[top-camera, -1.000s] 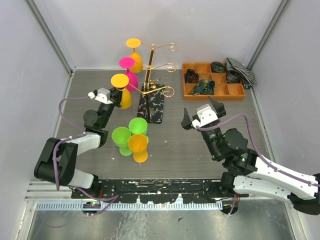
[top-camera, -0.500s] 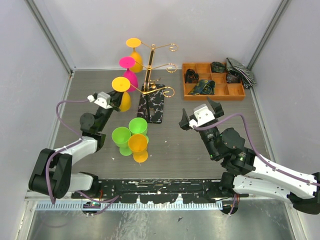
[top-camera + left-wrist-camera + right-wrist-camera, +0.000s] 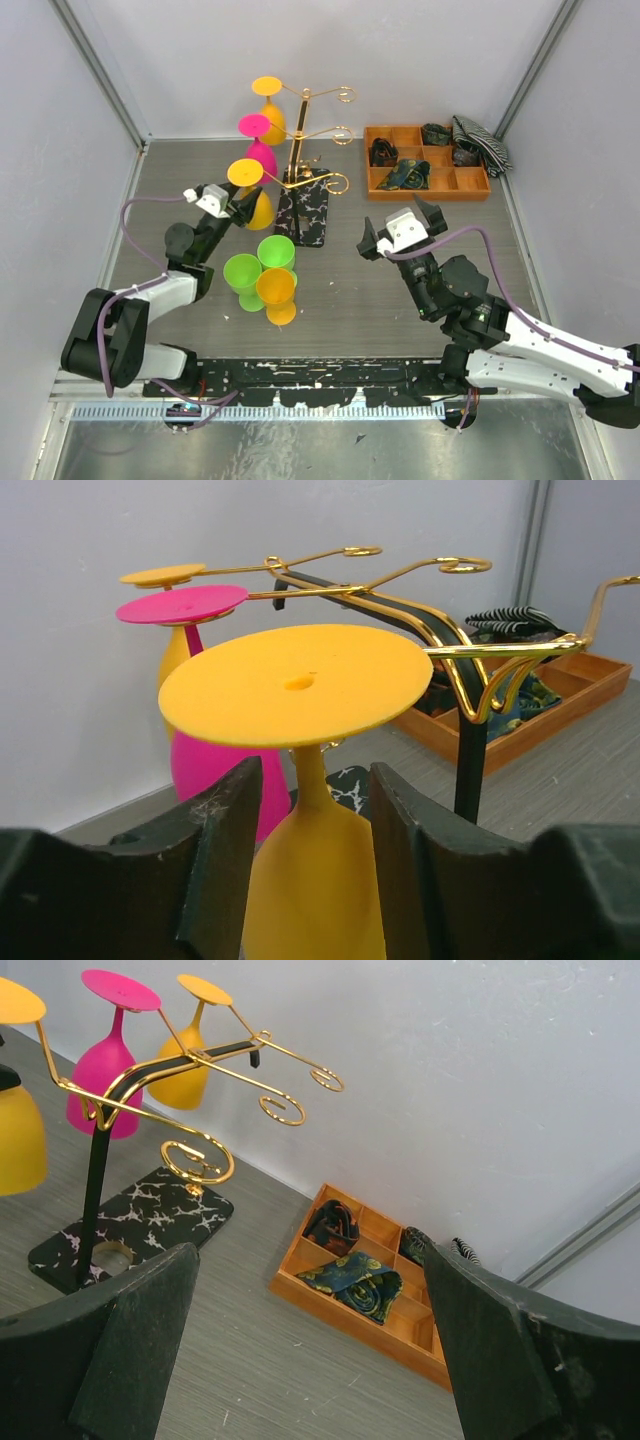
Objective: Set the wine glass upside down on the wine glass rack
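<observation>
Two fingers (image 3: 225,860) of the left gripper (image 3: 315,775) stand apart astride the orange wine glass (image 3: 300,680) hanging at the wine glass rack's (image 3: 306,215) eight o'clock, so back straight out without clipping its bowl.

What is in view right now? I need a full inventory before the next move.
wine glass rack: one, gold arms on a black white-speckled base, far centre of the table.
hung wine glasses: three, two orange and one pink, upside down on the rack's left side.
standing wine glasses: three, two green and one orange, clustered in front of the rack.
compartment tray: one, orange, far right.
dark items: several, in the tray's compartments.
striped cloth: one, black and white, at the tray's far right corner.
left gripper: one, black, open around the nearest orange hung glass.
right gripper: one, black, open and empty, right of the rack.
</observation>
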Tool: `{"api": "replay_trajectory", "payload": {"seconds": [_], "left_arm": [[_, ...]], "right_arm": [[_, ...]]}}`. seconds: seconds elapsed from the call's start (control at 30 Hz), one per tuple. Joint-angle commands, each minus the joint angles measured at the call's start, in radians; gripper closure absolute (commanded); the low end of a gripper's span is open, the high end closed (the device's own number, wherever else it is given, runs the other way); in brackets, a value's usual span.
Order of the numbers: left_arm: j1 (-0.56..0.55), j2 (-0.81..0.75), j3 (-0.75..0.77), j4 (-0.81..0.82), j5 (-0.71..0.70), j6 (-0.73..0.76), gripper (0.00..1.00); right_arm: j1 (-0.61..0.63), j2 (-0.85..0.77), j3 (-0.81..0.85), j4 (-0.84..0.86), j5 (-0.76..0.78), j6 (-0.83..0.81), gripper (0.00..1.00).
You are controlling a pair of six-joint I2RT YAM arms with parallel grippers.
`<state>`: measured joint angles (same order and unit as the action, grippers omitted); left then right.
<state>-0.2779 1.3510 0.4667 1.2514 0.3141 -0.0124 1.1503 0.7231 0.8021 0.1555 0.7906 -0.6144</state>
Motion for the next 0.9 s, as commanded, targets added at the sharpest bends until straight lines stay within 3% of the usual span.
{"api": "replay_trajectory", "payload": {"seconds": [0.0, 0.2, 0.4, 0.73, 0.87], "left_arm": [[-0.001, -0.030, -0.030, 0.019, -0.055, 0.022, 0.42], [0.000, -0.158, -0.081, -0.087, -0.110, 0.056, 0.29], [-0.001, -0.321, -0.134, -0.202, -0.217, 0.072, 0.23], [-0.004, -0.618, -0.077, -0.677, -0.455, 0.034, 0.22], [-0.003, -0.660, 0.063, -1.012, -0.544, -0.016, 0.22]], "right_arm": [[0.005, 0.004, 0.022, 0.027, 0.016, 0.009, 0.00], [0.005, 0.018, 0.040, 0.004, 0.008, 0.037, 0.00], [0.005, 0.073, 0.120, -0.061, 0.020, 0.125, 0.00], [0.005, 0.240, 0.329, -0.325, -0.069, 0.356, 0.00], [0.005, 0.311, 0.359, -0.372, -0.086, 0.420, 0.00]]}}
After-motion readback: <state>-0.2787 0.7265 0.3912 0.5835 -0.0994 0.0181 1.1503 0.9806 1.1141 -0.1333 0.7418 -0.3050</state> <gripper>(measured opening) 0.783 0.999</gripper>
